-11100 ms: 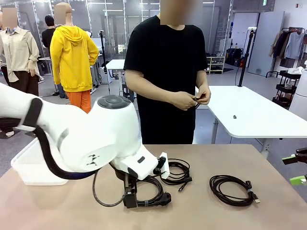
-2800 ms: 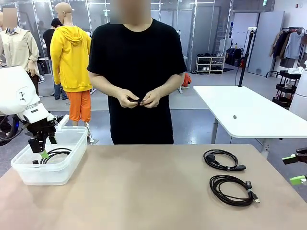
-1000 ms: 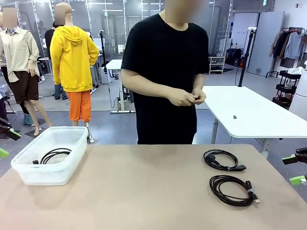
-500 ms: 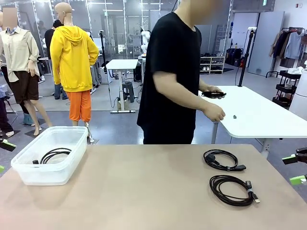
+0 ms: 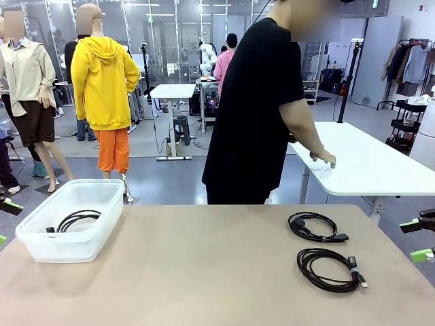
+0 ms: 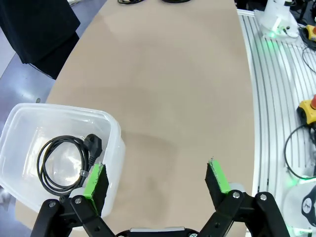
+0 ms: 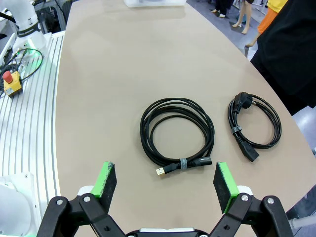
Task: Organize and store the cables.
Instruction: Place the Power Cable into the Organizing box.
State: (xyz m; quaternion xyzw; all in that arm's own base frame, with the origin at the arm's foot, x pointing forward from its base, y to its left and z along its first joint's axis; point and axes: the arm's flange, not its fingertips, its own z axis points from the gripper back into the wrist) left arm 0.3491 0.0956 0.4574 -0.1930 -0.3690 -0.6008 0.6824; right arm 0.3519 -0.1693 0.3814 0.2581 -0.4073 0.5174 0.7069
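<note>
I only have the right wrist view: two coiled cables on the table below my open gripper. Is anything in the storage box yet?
Observer: Yes. One coiled cable already lies in the clear plastic box.
Operator: What is the other arm doing?
Observer: The left gripper is open and empty, up near that box.
Operator: Is the person reaching in?
Observer: No. The person is turned away, with a hand on the white table behind ours.

Brightly and evenly lit from ceiling lights (image 5: 144,5) overhead, with soft faint shadows on the tan table (image 5: 204,272), sharp focus, and wide-angle bending toward the edges of both wrist views.
</note>
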